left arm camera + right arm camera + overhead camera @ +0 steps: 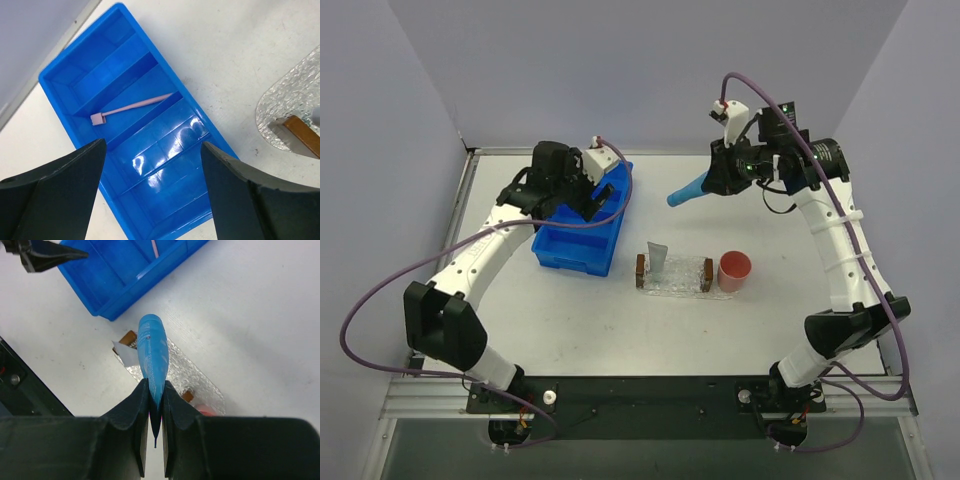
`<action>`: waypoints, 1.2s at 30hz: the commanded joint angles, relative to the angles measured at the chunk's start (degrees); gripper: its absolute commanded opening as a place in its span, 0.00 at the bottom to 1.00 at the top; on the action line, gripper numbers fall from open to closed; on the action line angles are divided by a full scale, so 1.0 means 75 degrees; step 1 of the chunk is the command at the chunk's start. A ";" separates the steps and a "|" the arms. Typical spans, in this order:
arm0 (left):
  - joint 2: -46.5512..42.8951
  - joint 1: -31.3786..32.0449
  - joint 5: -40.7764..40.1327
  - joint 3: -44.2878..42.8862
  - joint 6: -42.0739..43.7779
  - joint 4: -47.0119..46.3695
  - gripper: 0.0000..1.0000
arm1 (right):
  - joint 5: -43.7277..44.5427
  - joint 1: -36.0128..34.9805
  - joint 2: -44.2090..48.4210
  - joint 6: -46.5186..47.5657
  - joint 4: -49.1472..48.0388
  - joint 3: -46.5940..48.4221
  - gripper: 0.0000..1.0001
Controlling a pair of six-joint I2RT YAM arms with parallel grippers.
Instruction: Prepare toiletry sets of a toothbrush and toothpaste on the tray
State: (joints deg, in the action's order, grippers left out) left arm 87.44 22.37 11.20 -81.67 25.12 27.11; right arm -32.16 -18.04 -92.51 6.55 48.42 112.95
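Stock in hand: my right claw (156, 385) pinched shut on the blue toothpaste tube (152, 347), aloft for the tray (682, 272) holding the grey tube (657, 260); my left claw (152, 145), wide open and empty, poised over the toothbrush (132, 106) in the bin (165, 150).

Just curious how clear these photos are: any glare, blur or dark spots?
Left wrist view: white glare patches on the floor of the blue bin; the tray glitters. Right wrist view: the fingers look almost black; the blue toothpaste tube is sharp. Top view: even light, faint shadows on the table.
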 commanded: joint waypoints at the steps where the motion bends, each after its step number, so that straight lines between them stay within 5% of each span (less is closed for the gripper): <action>1: 0.0470 -0.0170 -0.0357 -0.0384 -0.0513 -0.0029 0.87 | 0.0503 -0.0043 0.0451 0.0977 0.0842 -0.0130 0.00; 36: 0.1068 -0.0744 -0.0755 -0.0607 -0.1030 -0.0123 0.87 | 0.1968 -0.1836 -0.0345 0.2689 0.1911 -0.0727 0.00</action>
State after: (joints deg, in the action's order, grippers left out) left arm 95.72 17.28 6.02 -83.35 18.17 27.59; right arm -18.13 -30.68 -94.63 25.65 61.36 107.85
